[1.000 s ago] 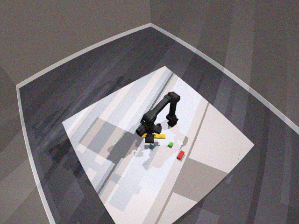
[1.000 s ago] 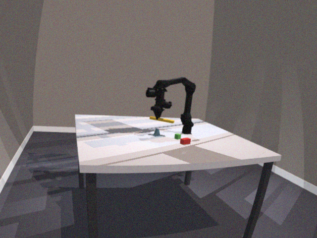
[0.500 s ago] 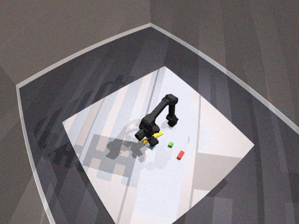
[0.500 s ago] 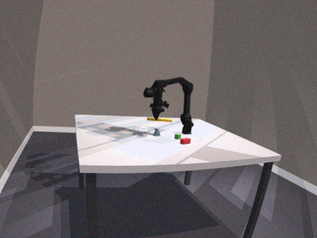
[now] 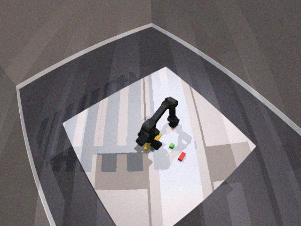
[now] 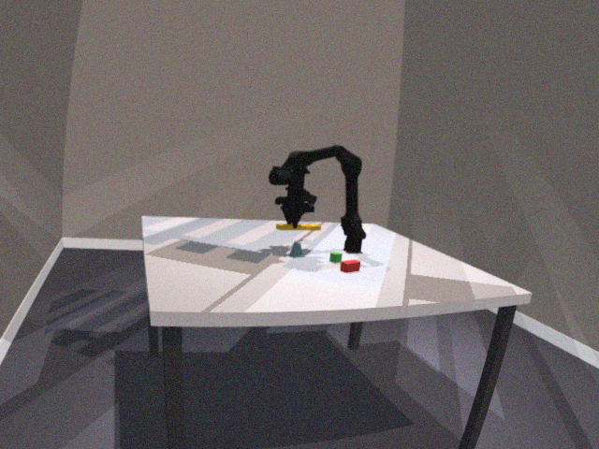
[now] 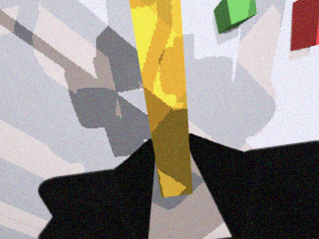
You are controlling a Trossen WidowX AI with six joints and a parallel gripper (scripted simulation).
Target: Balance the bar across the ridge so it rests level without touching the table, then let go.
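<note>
The yellow bar (image 5: 158, 136) (image 6: 310, 226) (image 7: 159, 60) is held in the air, looking about level in the exterior view. My gripper (image 6: 295, 224) (image 7: 169, 140) is shut on it, and the bar extends to both sides of the fingers. The small teal ridge (image 6: 295, 250) stands on the table below the bar, with a visible gap between them. In the top view only a bit of the ridge (image 5: 152, 149) shows beside the arm. The ridge is not visible in the wrist view.
A green cube (image 5: 171, 146) (image 6: 335, 256) (image 7: 236, 12) lies near the ridge on the white table (image 5: 175, 189) (image 6: 299, 295). A red block (image 5: 181, 156) (image 6: 350, 266) (image 7: 304, 25) lies just beyond the cube. The arm's base stands behind them.
</note>
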